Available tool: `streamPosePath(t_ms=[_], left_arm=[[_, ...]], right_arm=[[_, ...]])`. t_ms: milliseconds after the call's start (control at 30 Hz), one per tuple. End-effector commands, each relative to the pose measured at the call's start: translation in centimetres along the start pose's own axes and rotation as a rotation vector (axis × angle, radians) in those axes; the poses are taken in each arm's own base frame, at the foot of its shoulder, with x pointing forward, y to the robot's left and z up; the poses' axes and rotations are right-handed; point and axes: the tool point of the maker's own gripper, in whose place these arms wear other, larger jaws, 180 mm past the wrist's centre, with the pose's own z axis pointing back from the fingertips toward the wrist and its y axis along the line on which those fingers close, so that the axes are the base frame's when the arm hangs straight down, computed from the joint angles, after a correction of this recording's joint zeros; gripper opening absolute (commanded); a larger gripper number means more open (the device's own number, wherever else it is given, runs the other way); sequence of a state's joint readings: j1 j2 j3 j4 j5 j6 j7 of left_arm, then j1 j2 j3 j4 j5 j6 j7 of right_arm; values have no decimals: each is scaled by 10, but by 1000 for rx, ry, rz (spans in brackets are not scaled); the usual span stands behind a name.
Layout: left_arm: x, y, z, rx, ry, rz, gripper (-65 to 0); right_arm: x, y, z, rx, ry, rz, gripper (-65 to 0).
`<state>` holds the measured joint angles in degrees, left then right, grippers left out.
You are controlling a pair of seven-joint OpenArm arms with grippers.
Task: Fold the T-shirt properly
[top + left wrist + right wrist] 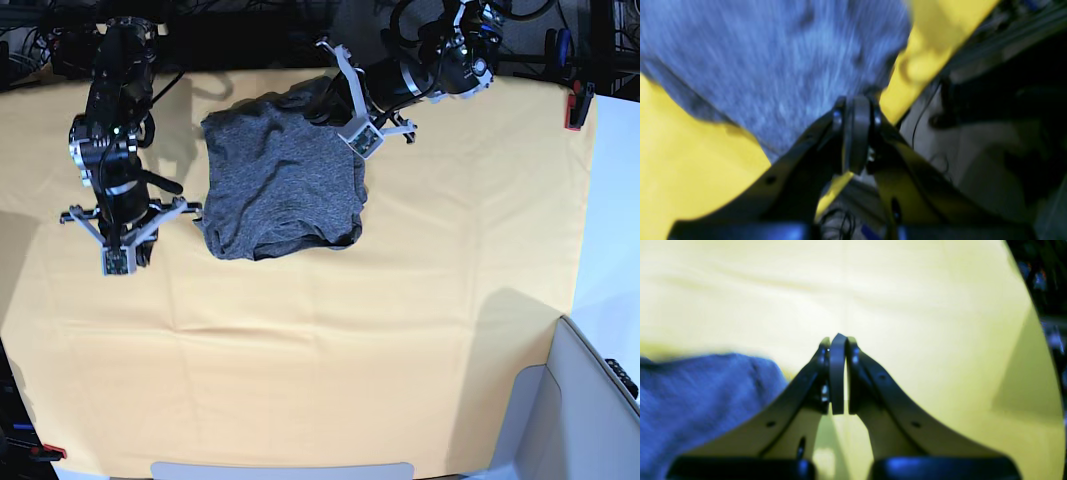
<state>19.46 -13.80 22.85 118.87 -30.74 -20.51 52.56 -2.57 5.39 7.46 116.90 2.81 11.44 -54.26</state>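
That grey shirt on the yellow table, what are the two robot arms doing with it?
They are folding it. The grey shirt lies bunched into a rough square on the yellow tablecloth. The left gripper is shut at the shirt's far corner; whether it pinches fabric is unclear. The right gripper is shut and empty, over bare cloth beside the shirt.

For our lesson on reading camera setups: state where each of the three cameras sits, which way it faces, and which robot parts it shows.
Left wrist: behind the left gripper, facing along shut jaws at the T-shirt.
Right wrist: behind the shut right gripper, facing the tablecloth.
Base: overhead, looking down at both arms.
Shared: every view shows the grey shirt on yellow cloth.
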Motion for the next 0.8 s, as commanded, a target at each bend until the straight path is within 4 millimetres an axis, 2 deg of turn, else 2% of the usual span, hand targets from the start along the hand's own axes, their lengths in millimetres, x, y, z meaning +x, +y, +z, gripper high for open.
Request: streamPosePath(t_ms=[0,100,233,333,433,500,633,767], left_arm=[[5,2,6,6,-41,14,-631],[3,22,18,79,-91,65,-637],[9,50,37,174,-171,97,-650],[10,63,50,230,-236,120,-650],[3,77,69,300,-287,151,-650],[-7,89,86,364,-299,172,-650],[-41,108,121,493,-256,224,-650],[-79,113,148,583,-172,289,-650]], right_arm=[[1,-9,5,-26,-29,-1,-650],[-32,-16,14,-43,30,-3,-650],[-67,-20,27,-51,89,7,-650],[-90,-29,40,-74,125,12,-650],[-114,-33,53,-81,173,20,-650],[-131,-31,63,-73,221,27,-650],[-167,-27,85,-57,323,41,-650],[-200,-27,112,-49,427,55,-650]])
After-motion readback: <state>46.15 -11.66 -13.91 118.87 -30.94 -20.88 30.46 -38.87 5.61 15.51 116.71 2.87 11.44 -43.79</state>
